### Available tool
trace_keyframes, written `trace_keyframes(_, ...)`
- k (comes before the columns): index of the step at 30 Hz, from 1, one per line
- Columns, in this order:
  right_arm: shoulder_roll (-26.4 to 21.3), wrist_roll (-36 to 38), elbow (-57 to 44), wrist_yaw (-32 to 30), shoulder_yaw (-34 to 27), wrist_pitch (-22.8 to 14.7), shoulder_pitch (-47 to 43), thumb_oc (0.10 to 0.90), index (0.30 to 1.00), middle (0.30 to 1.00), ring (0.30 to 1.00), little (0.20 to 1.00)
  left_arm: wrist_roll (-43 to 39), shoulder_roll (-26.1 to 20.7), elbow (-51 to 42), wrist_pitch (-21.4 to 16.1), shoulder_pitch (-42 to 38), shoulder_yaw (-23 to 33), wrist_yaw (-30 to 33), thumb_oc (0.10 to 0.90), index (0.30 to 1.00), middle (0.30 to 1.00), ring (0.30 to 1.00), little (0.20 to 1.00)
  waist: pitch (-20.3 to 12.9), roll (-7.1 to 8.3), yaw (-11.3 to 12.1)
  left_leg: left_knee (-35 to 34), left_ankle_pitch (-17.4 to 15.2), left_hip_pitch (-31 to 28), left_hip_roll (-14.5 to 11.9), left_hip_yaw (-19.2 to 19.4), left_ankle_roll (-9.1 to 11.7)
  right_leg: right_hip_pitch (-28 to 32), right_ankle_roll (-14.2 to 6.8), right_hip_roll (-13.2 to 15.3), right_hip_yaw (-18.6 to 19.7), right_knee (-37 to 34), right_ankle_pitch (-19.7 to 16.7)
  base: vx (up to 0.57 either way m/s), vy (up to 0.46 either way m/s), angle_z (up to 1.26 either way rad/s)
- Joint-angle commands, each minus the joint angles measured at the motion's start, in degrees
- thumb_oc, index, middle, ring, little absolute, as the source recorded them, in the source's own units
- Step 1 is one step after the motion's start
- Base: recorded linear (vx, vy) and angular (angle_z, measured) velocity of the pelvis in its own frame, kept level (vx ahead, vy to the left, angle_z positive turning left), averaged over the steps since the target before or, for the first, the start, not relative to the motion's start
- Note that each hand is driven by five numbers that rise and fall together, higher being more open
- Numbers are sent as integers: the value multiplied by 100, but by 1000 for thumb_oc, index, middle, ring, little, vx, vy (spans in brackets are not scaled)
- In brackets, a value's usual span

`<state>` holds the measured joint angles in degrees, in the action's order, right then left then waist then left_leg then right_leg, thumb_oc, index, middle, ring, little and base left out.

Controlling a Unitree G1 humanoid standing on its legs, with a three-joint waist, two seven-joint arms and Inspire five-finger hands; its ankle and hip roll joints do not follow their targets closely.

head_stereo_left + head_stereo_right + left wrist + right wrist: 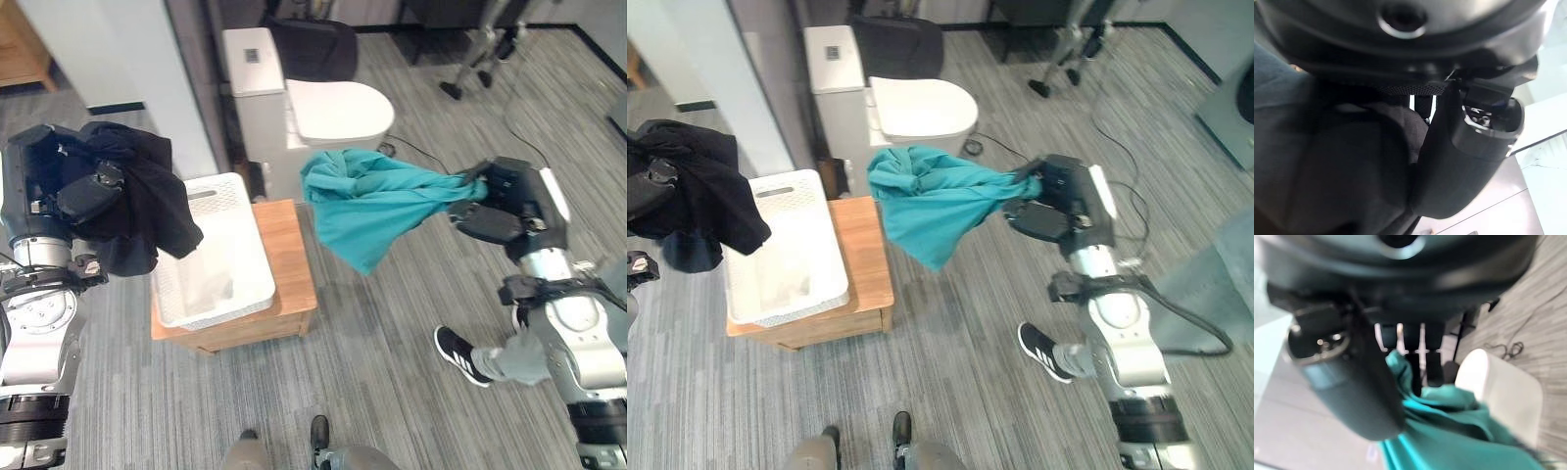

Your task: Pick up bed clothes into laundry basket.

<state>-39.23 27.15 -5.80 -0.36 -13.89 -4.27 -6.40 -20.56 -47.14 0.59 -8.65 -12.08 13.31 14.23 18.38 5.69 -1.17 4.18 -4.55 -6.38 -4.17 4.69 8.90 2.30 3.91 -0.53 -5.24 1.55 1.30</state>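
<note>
Fingers [93, 191] buried in black garment [147, 201], grip unclear

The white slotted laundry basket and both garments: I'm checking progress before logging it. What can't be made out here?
- Left hand: its fingers are buried in the black garment in both eye views and the left wrist view.
- White slotted laundry basket: its near-left side is covered by that hanging garment, and what lies on its floor is too faint to tell.
- Teal garment, gripped by the right hand: bunched folds hide what kind it is.
</note>
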Motion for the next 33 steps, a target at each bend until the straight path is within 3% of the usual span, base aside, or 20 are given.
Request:
trace_keyframes(1,-289,246,-77,-443,-476,-720,-1,400,300,300,300,300,364,-606,-493,-688,-885,-5,51,400,300,300,300,300,-1356,-396,-494,-454,121,321,218,-8,-478,-64,-910,327,272,-251,371,-59,87,100)
trace_keyframes(2,-181,253,-73,-501,-559,-759,49,400,300,300,300,300,427,-667,-486,-683,-1018,-101,82,400,300,300,300,300,-1365,-415,-521,-547,185,318,289,-195,-497,-71,-916,338,224,-257,341,-123,109,76)
trace_keyframes(5,37,143,-180,-585,-789,-805,241,400,300,300,300,300,505,-1100,-369,-609,-1542,-450,46,400,300,300,300,300,-1266,-635,-803,-654,207,206,341,-142,-660,-360,-1006,385,361,504,400,-76,146,0)
trace_keyframes(6,55,137,-183,-588,-805,-806,237,400,300,300,300,300,505,-1121,-325,-616,-1620,-508,53,400,300,300,300,300,-1248,-617,-789,-653,210,209,344,-142,-664,-401,-1008,388,367,586,434,-181,85,-6)
trace_keyframes(7,118,107,-171,-587,-809,-805,299,400,300,300,300,300,465,-1193,-234,-624,-1890,-694,63,400,300,300,300,300,-1155,-644,-941,-623,297,272,332,-232,-671,-550,-1044,305,780,809,395,-83,32,-2)
trace_keyframes(8,132,103,-171,-588,-825,-804,301,400,300,300,300,300,459,-1205,-200,-632,-1951,-746,66,400,300,300,300,300,-1166,-633,-922,-637,251,252,337,-239,-671,-562,-1049,308,792,861,474,-162,30,4)
trace_keyframes(9,209,56,-137,-570,-787,-799,380,400,300,300,300,300,323,-1283,11,-684,-2397,-1080,67,400,300,300,300,300,-1143,-669,-1067,-712,277,268,342,-355,-672,-670,-1097,206,1422,913,479,-95,-85,21)
trace_keyframes(10,203,61,-78,-593,-688,-810,340,400,300,300,300,300,252,-1387,299,-681,-2734,-1260,177,400,300,300,300,300,-1199,-680,-944,-811,307,261,297,-241,-629,-656,-1164,458,1282,571,248,-130,-102,27)
trace_keyframes(14,277,229,84,-642,-594,-837,335,400,300,300,300,300,212,-1553,573,-652,-3030,-1480,260,400,300,300,300,300,-1278,-641,-863,-878,371,242,274,-110,-589,-387,-1194,483,1196,-218,58,-16,-74,-24)
trace_keyframes(18,229,218,91,-565,-506,-770,376,400,300,300,300,300,126,-1628,860,-598,-3100,-1620,175,400,300,300,300,300,-1325,-630,-867,-909,397,201,241,-47,-570,-232,-1165,427,1239,-457,-9,-9,-53,-15)
trace_keyframes(22,302,165,91,-579,-537,-744,503,400,300,300,300,300,-23,-1336,1320,-524,-3086,-1740,120,400,300,300,300,300,-1341,-614,-951,-918,387,176,214,-52,-544,-116,-1144,392,1217,-607,-33,46,-32,-13)
trace_keyframes(33,358,173,37,-569,-569,-742,656,400,300,300,300,300,588,-1148,2608,-139,-3205,-2180,-126,400,300,300,300,300,-1181,-610,-1215,-918,411,297,164,98,-493,-271,-1182,349,1291,-610,-98,-5,6,-3)
